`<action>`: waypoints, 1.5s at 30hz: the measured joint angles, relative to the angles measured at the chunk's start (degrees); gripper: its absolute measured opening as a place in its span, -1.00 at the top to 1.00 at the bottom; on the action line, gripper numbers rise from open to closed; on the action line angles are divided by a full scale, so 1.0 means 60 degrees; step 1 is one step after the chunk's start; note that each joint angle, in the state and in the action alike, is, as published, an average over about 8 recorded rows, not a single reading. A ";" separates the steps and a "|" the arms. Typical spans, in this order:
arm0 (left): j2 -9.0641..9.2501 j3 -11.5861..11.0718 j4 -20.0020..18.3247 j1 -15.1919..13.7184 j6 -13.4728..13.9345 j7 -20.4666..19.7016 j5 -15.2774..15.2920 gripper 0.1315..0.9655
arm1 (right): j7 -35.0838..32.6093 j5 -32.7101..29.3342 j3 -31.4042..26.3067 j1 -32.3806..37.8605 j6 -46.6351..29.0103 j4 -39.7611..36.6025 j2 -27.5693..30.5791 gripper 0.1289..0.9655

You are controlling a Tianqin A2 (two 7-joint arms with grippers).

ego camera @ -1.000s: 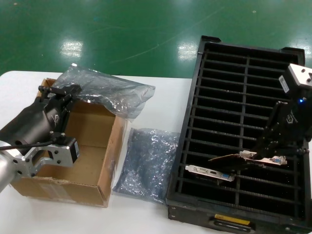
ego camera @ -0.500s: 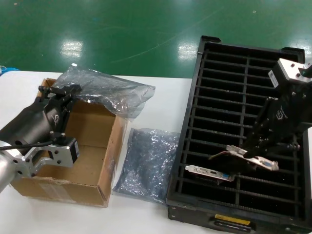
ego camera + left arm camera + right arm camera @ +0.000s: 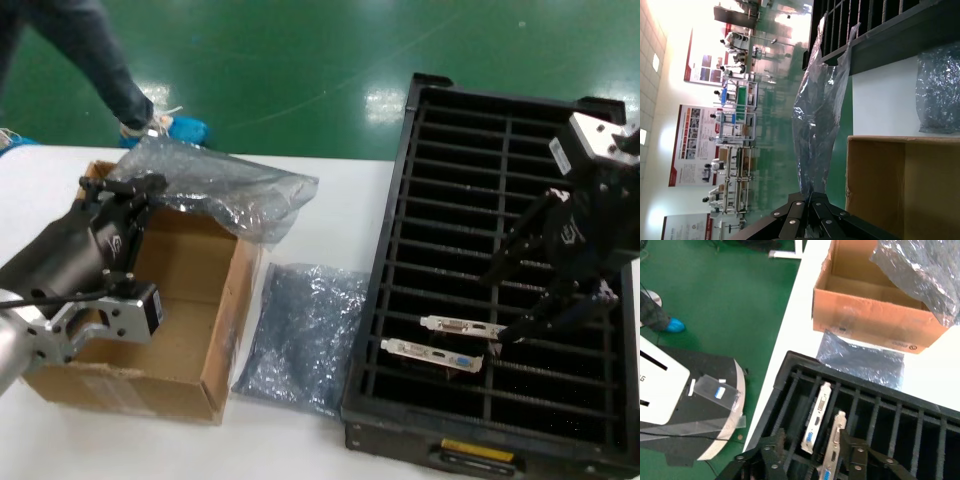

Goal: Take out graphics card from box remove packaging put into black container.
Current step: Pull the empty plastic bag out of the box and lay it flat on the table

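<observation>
Two graphics cards stand side by side in slots of the black container [image 3: 383, 262], silver brackets up: one [image 3: 462, 326] and one nearer the front [image 3: 432, 352]. My right gripper [image 3: 495, 308] hangs open just above them, holding nothing. In the right wrist view its fingers [image 3: 855, 452] straddle both brackets [image 3: 832, 450]. My left gripper [image 3: 120, 190] is shut on an empty piece of packaging [image 3: 215, 185] above the box's [image 3: 228, 320] far edge. The left wrist view shows that bag [image 3: 820, 115] stretching away from the left gripper [image 3: 810, 197].
A second crumpled bag [image 3: 305, 335] lies flat on the white table between box and container. The box interior looks bare. A person's legs [image 3: 110, 70] with blue shoe covers stand on the green floor behind the table's far left.
My right gripper lowered the card into the slot behind the first card, let go and opened. A person walked into view at the far left. The left arm stayed put.
</observation>
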 joint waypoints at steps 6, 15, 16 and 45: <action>0.0000 0.0001 0.0000 0.0000 0.0000 0.0000 0.0001 0.98 | 0.0136 0.0346 0.0000 -0.0098 0.0000 0.0887 0.0590 0.34; 0.0489 -0.0182 -0.0255 -0.0097 0.0624 -0.0525 0.0511 0.98 | 0.0141 0.0382 0.0014 -0.0134 0.0006 0.1106 0.0735 -0.14; 0.0691 -0.0256 -0.0349 -0.0146 0.0888 -0.0767 0.0718 0.98 | 0.0142 0.0380 0.0017 -0.0135 0.0007 0.1107 0.0735 -0.20; 0.4722 -0.1070 -0.1757 -0.2036 0.9135 -1.2239 0.3506 0.98 | 0.0145 0.0376 0.0022 -0.0138 0.0010 0.1108 0.0734 -0.99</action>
